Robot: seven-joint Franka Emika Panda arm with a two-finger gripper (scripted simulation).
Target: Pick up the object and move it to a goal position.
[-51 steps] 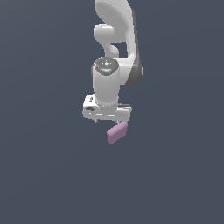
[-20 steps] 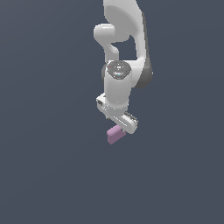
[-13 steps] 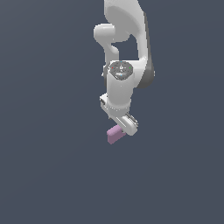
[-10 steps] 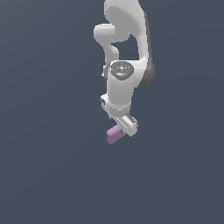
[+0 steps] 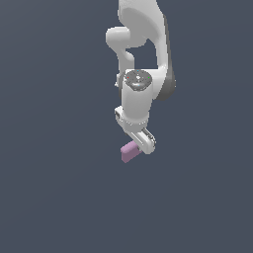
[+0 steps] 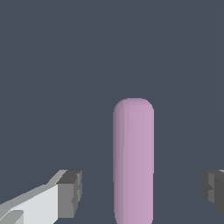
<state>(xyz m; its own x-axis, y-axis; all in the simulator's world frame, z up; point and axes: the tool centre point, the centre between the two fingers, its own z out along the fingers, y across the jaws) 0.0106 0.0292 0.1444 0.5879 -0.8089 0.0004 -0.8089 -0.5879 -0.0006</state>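
Note:
The object is a small pale pink-lilac block (image 5: 129,151) with rounded edges, lying on the dark grey floor in the exterior view, partly hidden under the white gripper (image 5: 140,144). In the wrist view the block (image 6: 133,159) is a long rounded bar between my two grey fingertips (image 6: 70,194), with a gap on each side. The gripper (image 6: 141,192) is open and straddles the block without touching it. The white arm reaches down from above.
A plain dark grey floor (image 5: 59,188) lies all around. No goal marker shows in either view.
The gripper has turned about its vertical axis and come down closer over the block. The block has not moved.

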